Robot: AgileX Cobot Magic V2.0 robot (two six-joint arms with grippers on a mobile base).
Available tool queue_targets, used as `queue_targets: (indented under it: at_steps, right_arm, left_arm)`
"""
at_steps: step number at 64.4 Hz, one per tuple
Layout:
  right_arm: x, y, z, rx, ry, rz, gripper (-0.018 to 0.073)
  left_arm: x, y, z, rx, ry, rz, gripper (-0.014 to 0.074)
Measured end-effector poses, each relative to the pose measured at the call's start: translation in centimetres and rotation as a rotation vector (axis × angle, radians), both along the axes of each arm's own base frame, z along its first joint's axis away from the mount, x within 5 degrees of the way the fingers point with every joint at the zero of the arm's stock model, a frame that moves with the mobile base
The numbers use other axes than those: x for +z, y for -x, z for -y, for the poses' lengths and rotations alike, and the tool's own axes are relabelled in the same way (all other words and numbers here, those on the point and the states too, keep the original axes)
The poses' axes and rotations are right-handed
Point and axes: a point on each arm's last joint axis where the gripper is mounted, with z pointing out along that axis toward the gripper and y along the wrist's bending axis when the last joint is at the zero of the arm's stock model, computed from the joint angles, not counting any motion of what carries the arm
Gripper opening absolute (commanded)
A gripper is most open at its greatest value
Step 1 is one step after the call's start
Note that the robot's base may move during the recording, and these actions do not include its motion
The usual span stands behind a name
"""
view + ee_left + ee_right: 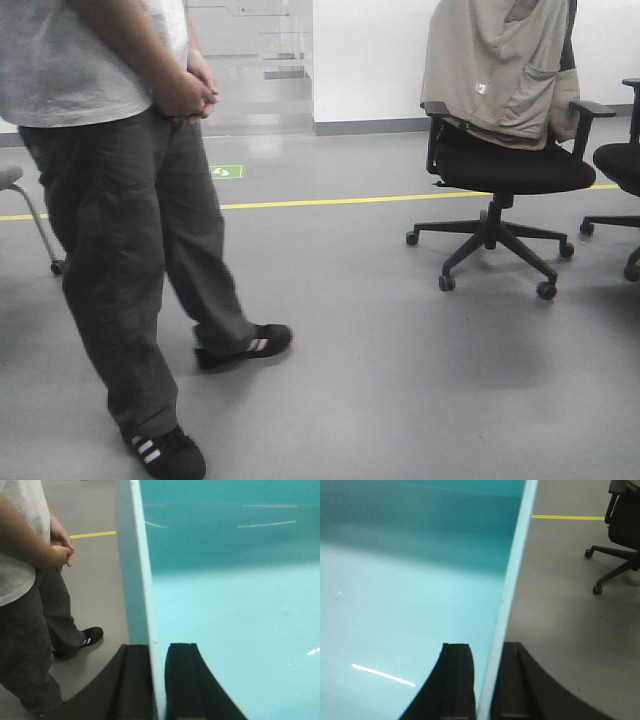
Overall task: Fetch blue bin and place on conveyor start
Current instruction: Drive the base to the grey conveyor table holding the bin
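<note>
My left claw (pixel 159 687) is pinching one side wall of the blue bin (pixel 240 630), with one finger (pixel 135 685) outside the pale aqua tub and the other inside; my right claw (pixel 484 685) is clamped on the opposite wall in the same way, so the bin sits between my two wrists, its smooth inside filling both wrist views. Beyond the left wall a person (pixel 25 605) in a white shirt and dark trousers stands on the grey floor (pixel 400 380) with hands clasped; beyond the right wall a black office chair (pixel 620 540), draped with a beige jacket (pixel 500 60), stands by a yellow floor line (pixel 330 202).
</note>
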Motion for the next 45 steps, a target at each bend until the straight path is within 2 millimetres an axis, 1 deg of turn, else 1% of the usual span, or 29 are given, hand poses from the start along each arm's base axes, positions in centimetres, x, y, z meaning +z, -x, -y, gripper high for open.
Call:
queue_targets:
  at_steps: [45]
  right_arm:
    - [0.01, -0.01, 0.0, 0.0, 0.0, 0.002, -0.0153]
  left_arm:
    - [0.01, 0.0, 0.01, -0.001, 0.002, 0.001, -0.0111]
